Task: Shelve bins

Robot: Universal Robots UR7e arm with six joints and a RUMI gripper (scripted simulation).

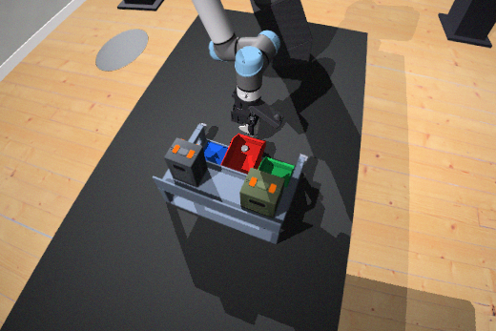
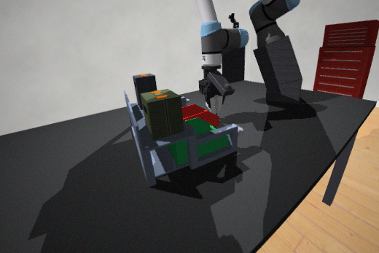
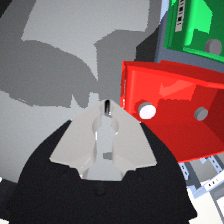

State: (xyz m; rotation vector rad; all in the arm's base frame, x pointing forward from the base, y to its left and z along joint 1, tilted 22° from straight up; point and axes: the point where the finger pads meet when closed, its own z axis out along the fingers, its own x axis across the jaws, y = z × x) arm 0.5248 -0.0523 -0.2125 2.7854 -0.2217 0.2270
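A red bin [image 1: 246, 152] sits tilted in the middle of the grey shelf [image 1: 229, 182], with a small grey part inside it; it also shows in the wrist view [image 3: 175, 115] and in the exterior view [image 2: 198, 112]. A blue bin [image 1: 216, 154] sits left of it and a green bin [image 1: 277, 169] right of it, both in the shelf. My gripper [image 1: 250, 126] [image 2: 215, 104] is shut and empty. It hangs just behind the red bin's back edge, fingertips pointing down beside the bin wall.
A dark grey box [image 1: 185, 161] with orange tabs stands on the shelf's top board at the left. An olive box [image 1: 261, 192] with orange tabs stands on the board at the right. The shelf's side posts rise at both ends. The robot base [image 1: 281, 15] stands behind.
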